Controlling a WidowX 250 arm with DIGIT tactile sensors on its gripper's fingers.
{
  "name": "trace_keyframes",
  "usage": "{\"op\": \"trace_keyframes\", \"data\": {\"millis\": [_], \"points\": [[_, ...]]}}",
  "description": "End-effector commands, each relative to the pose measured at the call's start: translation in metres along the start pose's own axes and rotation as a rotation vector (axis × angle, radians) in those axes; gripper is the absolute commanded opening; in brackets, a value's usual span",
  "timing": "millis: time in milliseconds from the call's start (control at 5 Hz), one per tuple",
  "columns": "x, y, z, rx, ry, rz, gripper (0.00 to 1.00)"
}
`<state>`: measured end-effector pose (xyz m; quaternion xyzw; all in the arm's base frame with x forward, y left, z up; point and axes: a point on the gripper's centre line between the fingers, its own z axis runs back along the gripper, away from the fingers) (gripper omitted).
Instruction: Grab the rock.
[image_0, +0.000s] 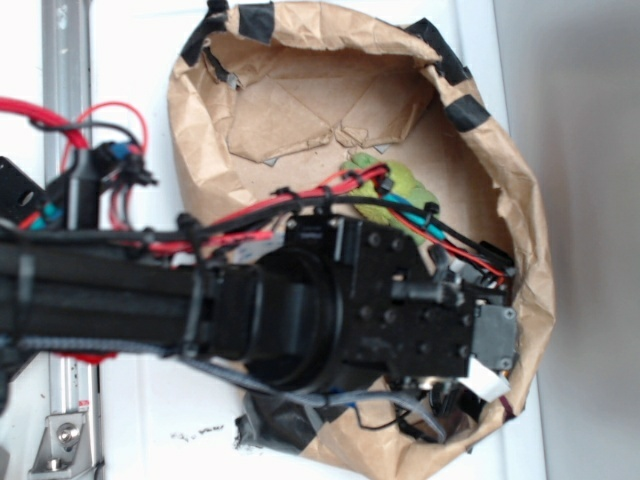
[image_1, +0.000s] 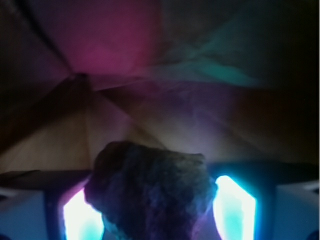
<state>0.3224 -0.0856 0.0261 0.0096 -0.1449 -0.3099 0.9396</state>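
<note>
Gripping the rock (image_1: 150, 192), pincer (image_1: 152, 212) inside paper bag (image_0: 520, 200).

A crumpled brown paper bag (image_0: 490, 190) lies open on a white worktop (image_0: 150, 70), its mouth rolled back into a thick rim. Strips of black tape (image_0: 455, 75) mark the rim in several places along the top edge and upper right side, with a darker patch at the lower left of the bag. The bag's inside shows creased, flattened paper. A fuzzy lime-green plush toy (image_0: 385, 185) sits inside the bag near its middle, partly hidden. A metal rail (image_0: 65, 60) runs along the worktop's left side. A grey surface (image_0: 585, 240) lies to the right.
</note>
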Motion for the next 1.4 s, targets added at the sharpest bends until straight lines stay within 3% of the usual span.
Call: {"op": "trace_keyframes", "data": {"millis": [0, 200, 400, 600, 800, 1200], "points": [[-0.001, 0.018, 0.038, 0.019, -0.123, 0.231, 0.00], [-0.013, 0.034, 0.076, 0.010, -0.149, 0.376, 0.00], [-0.035, 0.054, 0.120, 0.064, -0.089, 0.518, 0.00], [-0.039, 0.055, 0.154, 0.039, 0.032, 0.660, 0.00], [-0.035, 0.045, 0.165, 0.070, 0.086, 0.682, 0.00], [-0.038, 0.035, 0.162, 0.052, 0.118, 0.692, 0.00]]}}
